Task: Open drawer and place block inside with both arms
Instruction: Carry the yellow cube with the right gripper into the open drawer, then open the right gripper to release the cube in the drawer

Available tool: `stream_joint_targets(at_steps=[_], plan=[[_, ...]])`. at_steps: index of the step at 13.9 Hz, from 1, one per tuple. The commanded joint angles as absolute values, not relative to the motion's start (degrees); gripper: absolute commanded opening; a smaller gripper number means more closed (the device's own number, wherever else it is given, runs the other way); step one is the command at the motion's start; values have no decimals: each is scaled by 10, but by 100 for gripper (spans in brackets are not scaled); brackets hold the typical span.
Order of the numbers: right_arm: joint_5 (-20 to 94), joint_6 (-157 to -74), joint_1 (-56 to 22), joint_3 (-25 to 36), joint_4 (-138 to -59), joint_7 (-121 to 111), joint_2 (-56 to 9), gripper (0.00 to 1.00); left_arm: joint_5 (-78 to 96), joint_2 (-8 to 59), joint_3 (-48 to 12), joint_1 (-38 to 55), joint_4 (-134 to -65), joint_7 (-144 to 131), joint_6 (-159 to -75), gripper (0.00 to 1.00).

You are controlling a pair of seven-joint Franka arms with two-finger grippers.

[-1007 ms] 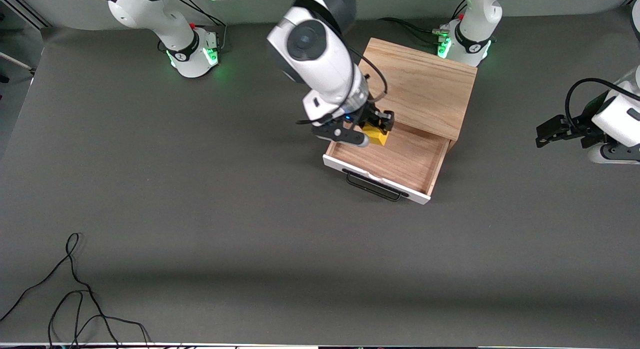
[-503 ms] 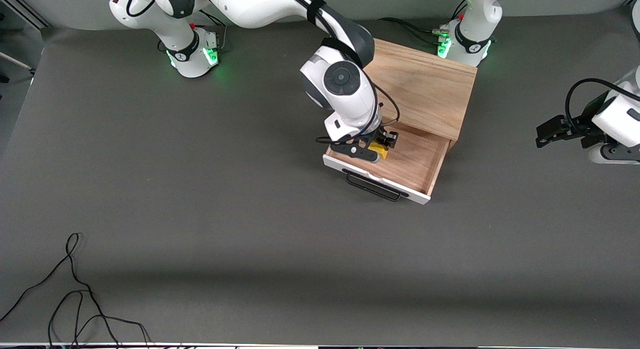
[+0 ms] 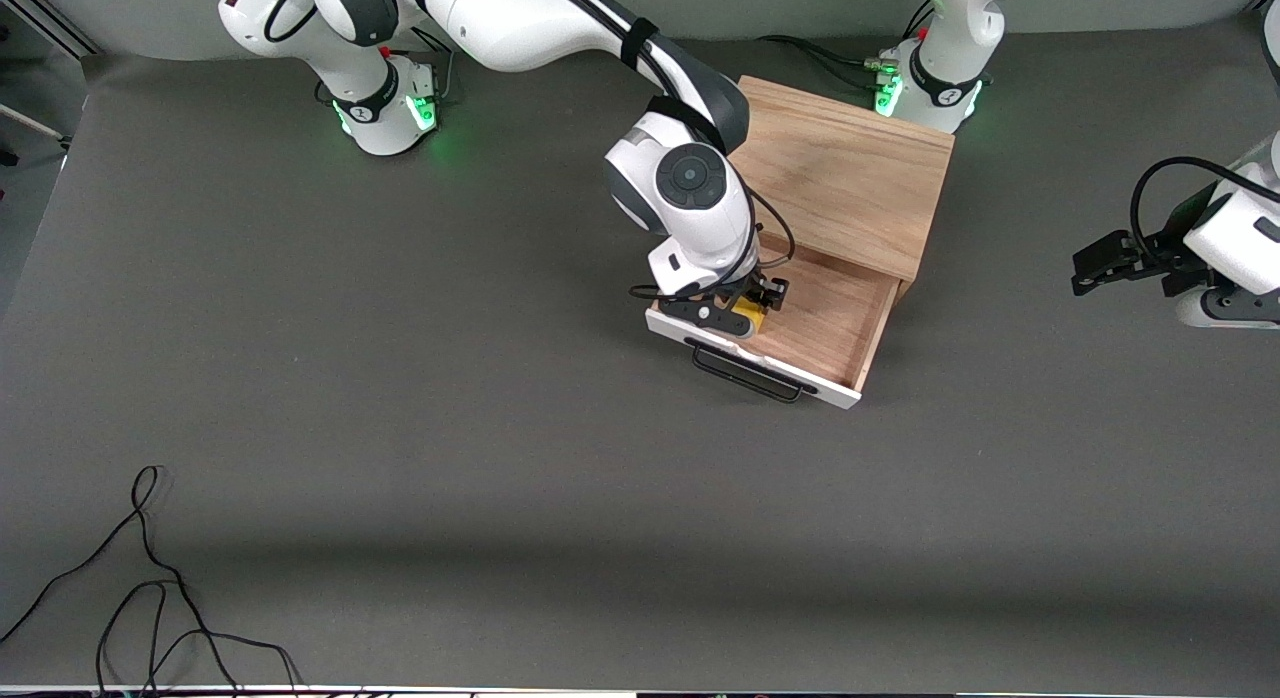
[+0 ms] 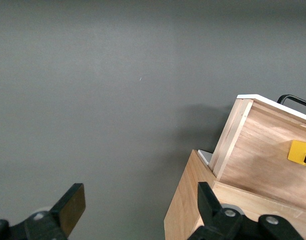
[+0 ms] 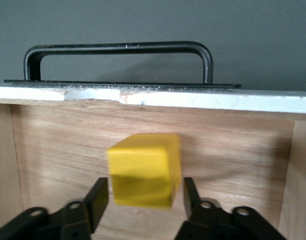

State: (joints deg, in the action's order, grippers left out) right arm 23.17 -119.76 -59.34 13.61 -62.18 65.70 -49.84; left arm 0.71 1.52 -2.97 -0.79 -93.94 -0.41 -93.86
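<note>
2 tools apart: right tool [image 5: 144, 186] around half-hidden block [image 5: 144, 170] in drawer [image 3: 830, 328], left tool [image 4: 138, 192] idle at table [image 3: 500, 428] end, cropped.

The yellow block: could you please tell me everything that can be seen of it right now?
The block is a small bright yellow cube with softly rounded edges and a smooth, matte look. It is inside the open drawer, about midway between its side walls and close to the white front panel. The right gripper is low in the drawer with its fingers open on either side of the block, a slim gap showing at each face. Whether the block rests flat on the wooden floor cannot be told.
</note>
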Motion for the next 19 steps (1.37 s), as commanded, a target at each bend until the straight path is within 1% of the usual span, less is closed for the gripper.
stream_joint_targets(at_steps=[1, 6, 8, 10, 13, 15, 19], plan=[[222, -1201, -591, 140, -610, 677, -501, 100, 1, 11, -28, -5, -941, -7, -937, 100], [221, -1201, -586, 143, -601, 674, -488, 100, 1, 11, -28, -4, -941, -7, -937, 100], [220, -1200, -586, 145, -601, 673, -466, 100, 1, 11, -29, -4, -941, -7, -937, 100], [218, -1194, -586, 163, -603, 670, -433, 100, 1, 11, -28, -4, -941, -7, -937, 100], [158, -1187, -582, 169, -611, 657, -392, 100, 1, 11, -28, -4, -941, -7, -938, 100], [105, -1147, -576, 172, -610, 587, -385, 100, 1, 11, -28, -4, -941, -7, -938, 100], [105, -1143, -531, 175, -610, 538, -382, 100, 1, 11, -29, -4, -941, -7, -937, 100]])
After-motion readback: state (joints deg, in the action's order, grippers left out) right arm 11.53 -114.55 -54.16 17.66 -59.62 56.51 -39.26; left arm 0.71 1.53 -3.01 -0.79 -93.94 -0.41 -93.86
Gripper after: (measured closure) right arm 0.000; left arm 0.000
